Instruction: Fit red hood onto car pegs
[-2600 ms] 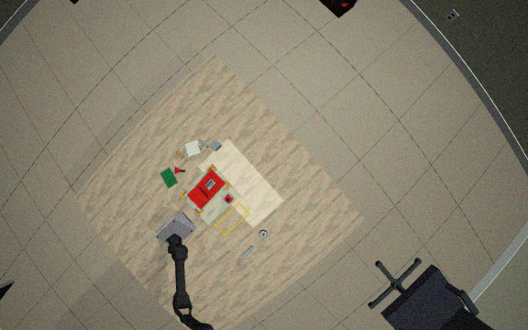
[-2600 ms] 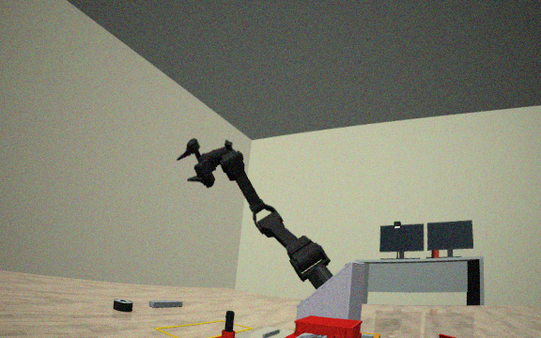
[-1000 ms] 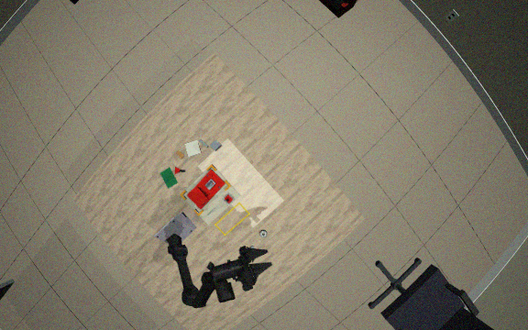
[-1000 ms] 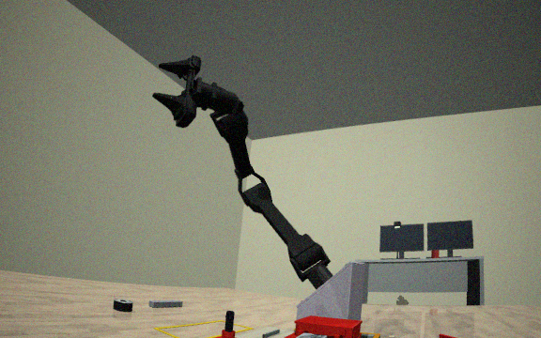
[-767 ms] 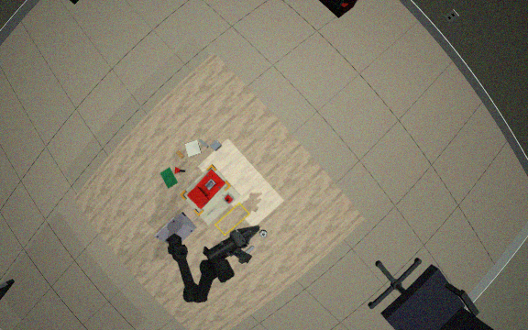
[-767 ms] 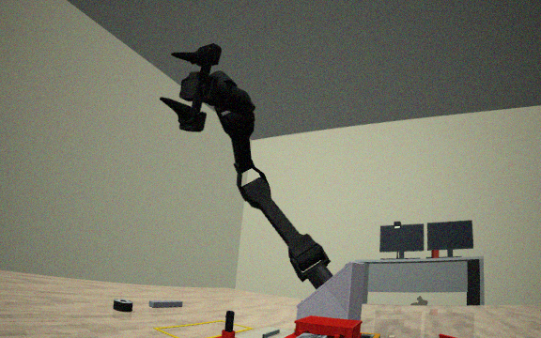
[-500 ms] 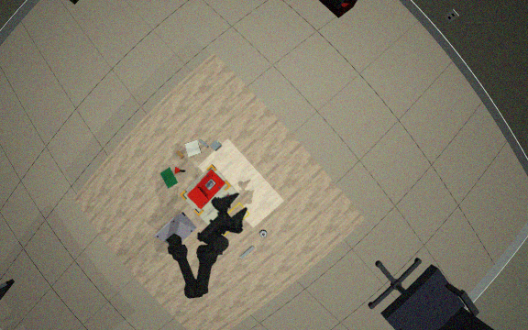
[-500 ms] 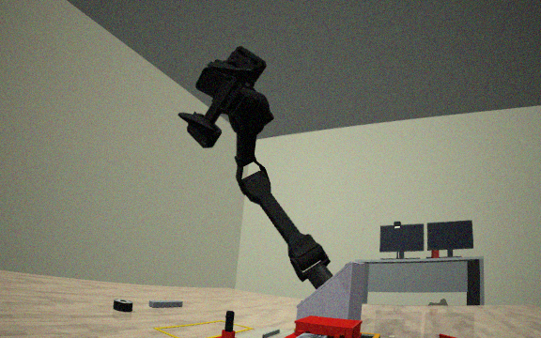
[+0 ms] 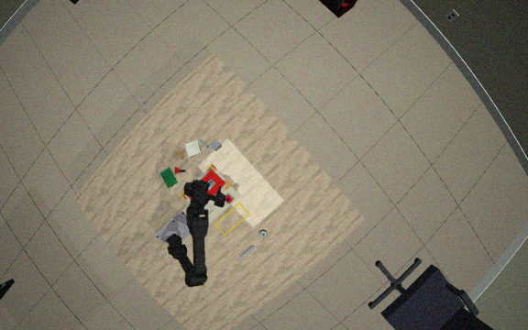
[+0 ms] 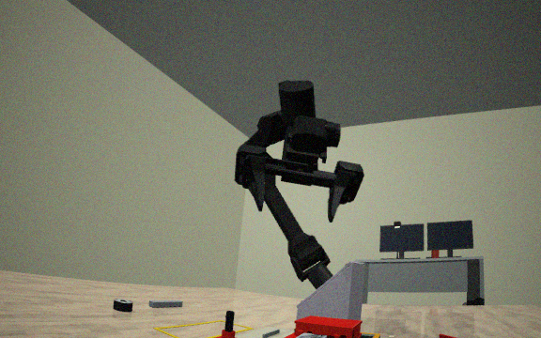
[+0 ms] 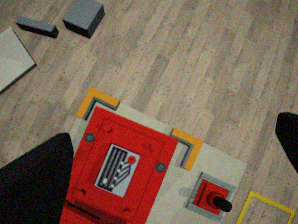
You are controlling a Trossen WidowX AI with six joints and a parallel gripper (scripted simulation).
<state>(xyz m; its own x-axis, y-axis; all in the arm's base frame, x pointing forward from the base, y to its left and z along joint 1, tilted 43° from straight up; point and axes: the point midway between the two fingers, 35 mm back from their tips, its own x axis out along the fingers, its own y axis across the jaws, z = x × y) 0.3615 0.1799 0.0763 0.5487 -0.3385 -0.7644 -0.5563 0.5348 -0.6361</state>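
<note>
Gripper (image 9: 208,192) (image 10: 295,215) (image 11: 178,132): wide, nothing btwn fingers; up above table (image 9: 264,257) (image 10: 40,291) (image 11: 200,65), pointing down, near car.
Car (image 9: 218,179) (image 10: 327,324) (image 11: 127,135): red, in jig (image 11: 192,145), engine (image 9: 212,184) (image 11: 118,171) showing on top; small round bumps beside it, prob. the pegs.
Hood: can't ID for sure; engine is uncovered, so I judge it's not fitted. May be hidden by arm, or be part of the red mass.
Risk, wrong red part: car & hood share a colour, so a grasp could catch the car and drag it in the jig.
Risk, red block w/ black post (image 9: 228,199) (image 10: 228,333) (image 11: 204,192): stands just beside jig; wide fingers coming down there could clip it.
Risk, fit: a small yaw error would miss a peg & leave hood tilted; retreating fingers could then lift it.
Hood heading: can't tell, nor its long axis.
Car long axis: lower L to upper R in top view, engine toward upper-R end; in wrist view, upper R to lower L.
</note>
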